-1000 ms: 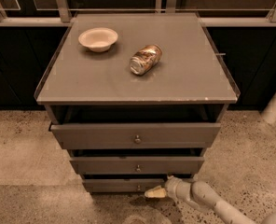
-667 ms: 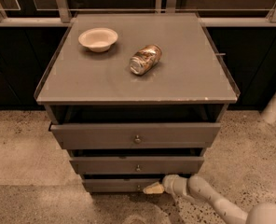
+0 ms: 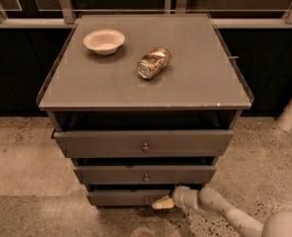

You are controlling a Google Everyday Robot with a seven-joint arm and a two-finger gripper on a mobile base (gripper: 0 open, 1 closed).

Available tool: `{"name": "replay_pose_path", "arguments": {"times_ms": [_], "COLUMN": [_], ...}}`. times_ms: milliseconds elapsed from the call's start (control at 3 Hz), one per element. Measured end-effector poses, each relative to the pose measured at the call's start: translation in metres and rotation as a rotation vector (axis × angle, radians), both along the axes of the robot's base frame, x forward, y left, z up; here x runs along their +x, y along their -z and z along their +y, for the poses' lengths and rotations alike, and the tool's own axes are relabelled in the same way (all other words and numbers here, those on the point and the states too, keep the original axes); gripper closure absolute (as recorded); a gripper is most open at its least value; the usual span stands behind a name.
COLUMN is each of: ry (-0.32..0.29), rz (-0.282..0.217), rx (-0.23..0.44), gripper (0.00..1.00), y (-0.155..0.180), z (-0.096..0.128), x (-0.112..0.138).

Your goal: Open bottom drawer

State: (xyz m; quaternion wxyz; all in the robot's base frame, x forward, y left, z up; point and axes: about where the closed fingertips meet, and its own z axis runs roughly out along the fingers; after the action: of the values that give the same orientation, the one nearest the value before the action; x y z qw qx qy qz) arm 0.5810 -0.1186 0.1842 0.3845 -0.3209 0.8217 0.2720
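Tool [image 3: 162, 202] slightly leftward now, just right of bottom drawer [image 3: 119, 197] knob [image 3: 146, 200], grip state unclear.

gripper [image 3: 161, 203] shifted slightly left, beside bottom drawer [image 3: 117, 198], elbow [image 3: 284, 225] now in view

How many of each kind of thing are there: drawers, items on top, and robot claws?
Drawers: 3 (top drawer, middle drawer, bottom drawer)
Bowls: 1 (bowl)
Cans: 1 (can, lying on its side)
Grippers: 1 (gripper, at the bottom drawer's front, right of centre)
Total: 6
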Motion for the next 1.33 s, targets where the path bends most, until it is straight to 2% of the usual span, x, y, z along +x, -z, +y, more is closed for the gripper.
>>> {"name": "replay_pose_path", "arguments": {"times_ms": [333, 667, 1000, 1333], "ry": [-0.018, -0.048, -0.054, -0.014], "rz": [0.083, 0.227, 0.344, 0.4], "rx": [-0.064, -0.084, -0.027, 0.084], "gripper": [0.0, 0.0, 0.0, 0.0], "y": [0.0, -0.002, -0.014, -0.028], "z": [-0.014, -0.024, -0.024, -0.022], "x": [-0.029, -0.075, -0.119, -0.158]}}
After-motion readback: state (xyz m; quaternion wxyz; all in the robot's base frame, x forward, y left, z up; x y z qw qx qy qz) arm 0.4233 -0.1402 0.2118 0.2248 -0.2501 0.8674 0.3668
